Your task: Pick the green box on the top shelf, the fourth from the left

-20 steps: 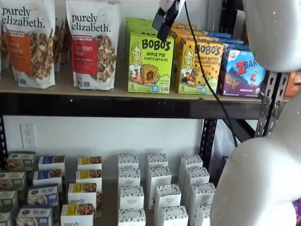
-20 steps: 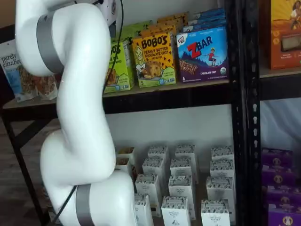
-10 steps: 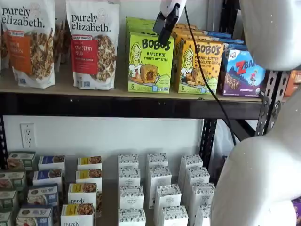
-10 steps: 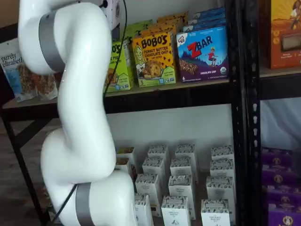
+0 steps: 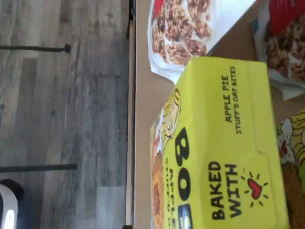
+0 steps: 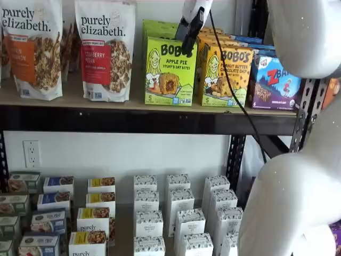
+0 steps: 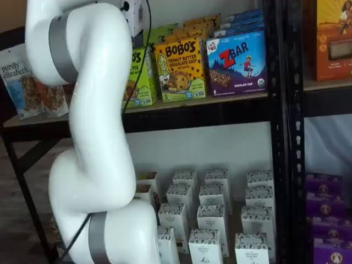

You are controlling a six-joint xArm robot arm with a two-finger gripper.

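Shelf view: fingers (image 6: 187,35), spread wide, empty, above the green box (image 6: 170,71) on the top shelf (image 6: 133,102).

wall: plain white behind the shelving, white power outlet (image 6: 31,153) low at one side | floor: grey wood-look planks (image 5: 62,114) in the wrist view | furniture: black metal rack, perforated uprights (image 7: 294,137), a diagonal brace (image 7: 30,157) | light: even and bright, no hard shadows
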